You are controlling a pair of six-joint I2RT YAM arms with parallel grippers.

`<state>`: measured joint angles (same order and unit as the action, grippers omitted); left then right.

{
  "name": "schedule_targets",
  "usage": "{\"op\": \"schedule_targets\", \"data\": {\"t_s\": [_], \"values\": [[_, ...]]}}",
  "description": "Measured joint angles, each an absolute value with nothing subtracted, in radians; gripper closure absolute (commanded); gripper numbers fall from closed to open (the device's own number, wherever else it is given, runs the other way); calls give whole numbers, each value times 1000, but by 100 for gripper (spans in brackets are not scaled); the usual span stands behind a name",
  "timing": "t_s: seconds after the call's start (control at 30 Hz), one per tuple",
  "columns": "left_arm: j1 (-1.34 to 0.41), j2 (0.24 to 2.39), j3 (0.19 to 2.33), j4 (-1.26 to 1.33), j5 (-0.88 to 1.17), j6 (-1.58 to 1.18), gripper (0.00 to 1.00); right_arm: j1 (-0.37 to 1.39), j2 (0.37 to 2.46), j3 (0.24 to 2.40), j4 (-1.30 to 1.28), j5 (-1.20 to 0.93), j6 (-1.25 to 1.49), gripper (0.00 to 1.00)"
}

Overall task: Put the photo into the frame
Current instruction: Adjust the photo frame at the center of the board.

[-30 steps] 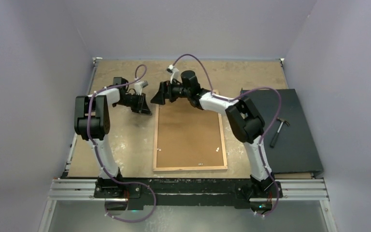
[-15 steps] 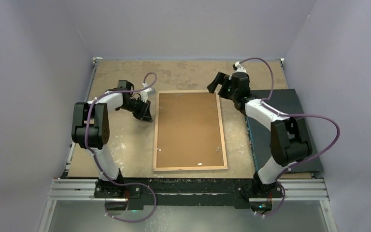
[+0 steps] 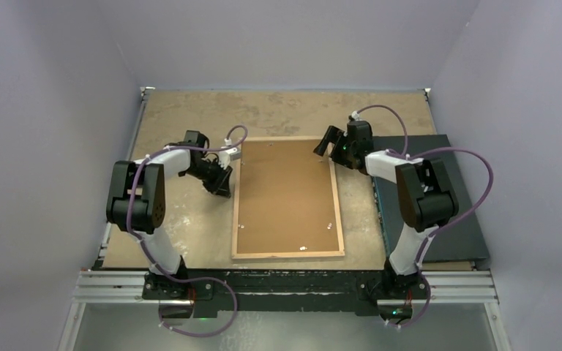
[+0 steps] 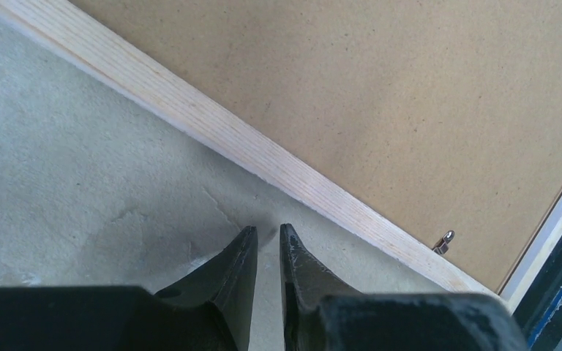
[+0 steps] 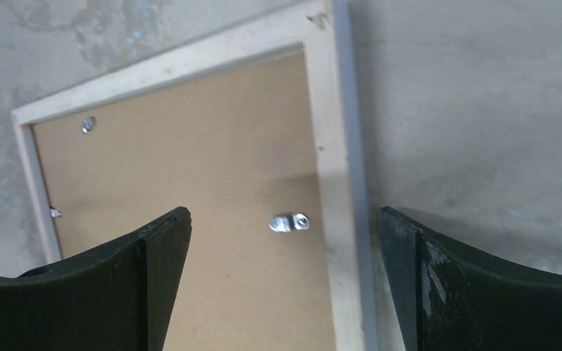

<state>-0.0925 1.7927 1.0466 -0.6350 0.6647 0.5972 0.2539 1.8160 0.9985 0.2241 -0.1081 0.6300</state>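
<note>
Wood-backed frame (image 3: 287,254), top view: lay back-up and flat on the tabletop (image 3: 183,117), with a brown backing board (image 3: 285,194) inside its rails.
Top view, left gripper (image 3: 222,187): sat low just beside the left rail.
Top view, right gripper (image 3: 326,143): hung over the far right corner.
Left wrist view, left gripper (image 4: 267,232): nearly closed, held nothing, tips close to the pale rail (image 4: 227,135).
Right wrist view, right gripper (image 5: 284,213): spread wide and empty above the corner, with a metal clip (image 5: 290,222) on the board below.
</note>
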Motion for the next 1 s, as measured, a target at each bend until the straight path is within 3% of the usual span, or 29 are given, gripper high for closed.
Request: {"op": "schedule_targets", "data": {"t_s": [0.3, 0.57, 0.8, 0.83, 0.9, 0.97, 1.0], "values": [[-127, 1780, 1034, -649, 645, 604, 84, 313, 1984, 1221, 201, -145, 625, 1], [-162, 1779, 1035, -782, 645, 623, 79, 434, 2306, 1702, 138, -175, 588, 1], [-202, 1788, 1090, -1050, 696, 729, 60, 511, 2396, 1858, 91, -272, 568, 1], [-198, 1788, 1113, -1067, 708, 750, 49, 515, 2392, 1860, 75, -281, 567, 1], [-182, 1788, 1172, -1099, 727, 786, 44, 517, 2373, 1853, 46, -287, 561, 1], [-147, 1788, 1261, -1151, 750, 827, 28, 514, 2327, 1821, 35, -296, 558, 1], [-127, 1789, 1300, -1173, 759, 844, 25, 509, 2294, 1803, 26, -306, 558, 1]]}}
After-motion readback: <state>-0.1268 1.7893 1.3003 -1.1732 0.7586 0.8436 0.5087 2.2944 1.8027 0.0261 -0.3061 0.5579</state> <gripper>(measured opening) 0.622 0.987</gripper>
